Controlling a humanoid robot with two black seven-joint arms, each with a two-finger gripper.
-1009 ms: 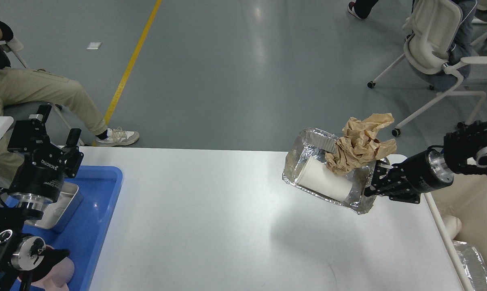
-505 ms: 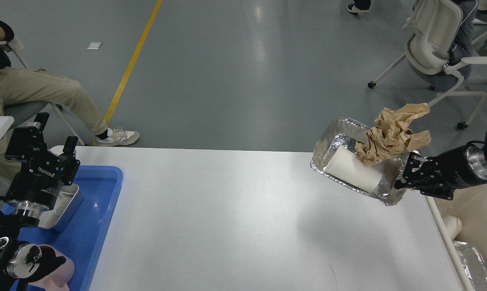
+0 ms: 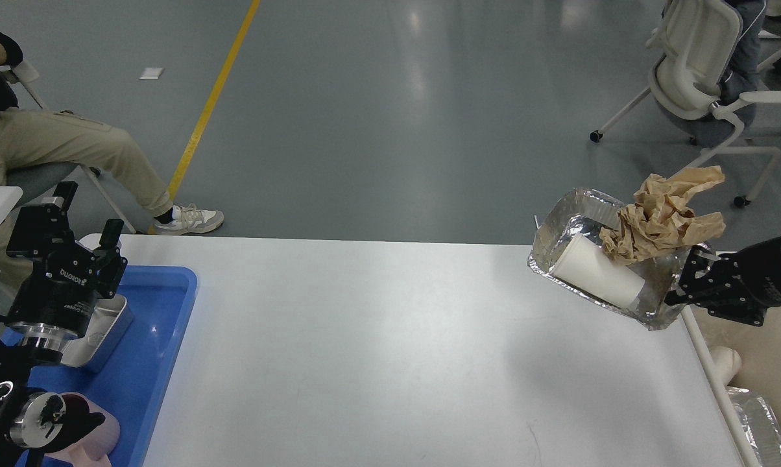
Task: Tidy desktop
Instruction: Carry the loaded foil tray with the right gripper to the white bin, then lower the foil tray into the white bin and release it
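Note:
The white desktop (image 3: 377, 350) fills the lower middle of the head view. Above its far right corner hangs a crumpled foil tray (image 3: 559, 227), tilted, with a white paper cup (image 3: 598, 280) lying in it and a wad of brown paper (image 3: 669, 214) on top. My right gripper (image 3: 684, 285) is shut on the foil tray's near right rim. At the far left my left gripper (image 3: 72, 220) stands open with nothing between its fingers, above a metal tin (image 3: 102, 334).
A blue tray (image 3: 150, 350) lies on the desktop's left end, holding the metal tin and a pink object (image 3: 98, 434). A cream bin (image 3: 763, 363) with foil (image 3: 763, 421) inside stands beside the right edge. A seated person (image 3: 47, 146) and an office chair (image 3: 702, 71) are beyond.
My right gripper has carried the foil tray with the cup and brown paper to the right, toward the desktop's right edge. The left gripper has shifted only slightly.

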